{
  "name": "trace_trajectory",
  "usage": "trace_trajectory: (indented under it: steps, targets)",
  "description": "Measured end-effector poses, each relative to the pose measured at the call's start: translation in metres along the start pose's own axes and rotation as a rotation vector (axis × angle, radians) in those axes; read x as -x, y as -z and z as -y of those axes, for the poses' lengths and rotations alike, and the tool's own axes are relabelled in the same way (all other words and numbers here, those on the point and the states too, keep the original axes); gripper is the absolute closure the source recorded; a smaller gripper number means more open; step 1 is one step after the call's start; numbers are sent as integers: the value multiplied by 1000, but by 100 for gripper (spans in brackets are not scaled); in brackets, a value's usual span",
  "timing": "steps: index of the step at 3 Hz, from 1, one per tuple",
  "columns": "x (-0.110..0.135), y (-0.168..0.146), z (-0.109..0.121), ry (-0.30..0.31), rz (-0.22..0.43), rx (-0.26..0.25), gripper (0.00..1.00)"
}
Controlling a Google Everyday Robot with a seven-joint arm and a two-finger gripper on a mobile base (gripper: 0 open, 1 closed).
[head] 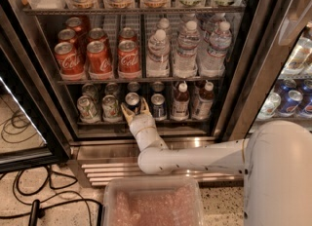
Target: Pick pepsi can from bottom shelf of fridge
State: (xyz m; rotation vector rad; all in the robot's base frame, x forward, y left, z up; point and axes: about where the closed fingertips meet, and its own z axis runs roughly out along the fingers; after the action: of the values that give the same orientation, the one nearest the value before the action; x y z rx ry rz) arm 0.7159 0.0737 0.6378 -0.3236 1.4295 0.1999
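Camera view: end effector (134,109) is closed, fingers on both sides of the pepsi can (132,98), gripping it. A crooked squeeze could knock it into the green can (111,107) close beside.

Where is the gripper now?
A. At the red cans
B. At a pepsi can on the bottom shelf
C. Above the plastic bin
B: the gripper is at the front rail of the bottom shelf, closed around the pepsi can.
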Motion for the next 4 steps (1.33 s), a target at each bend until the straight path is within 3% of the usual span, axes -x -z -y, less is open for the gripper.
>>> trace_trajectory:
  steps: [3,4]
  targets:
    - [-3,29,6,-46,-140,39,100]
    - [-2,31,6,-49,-149,45,100]
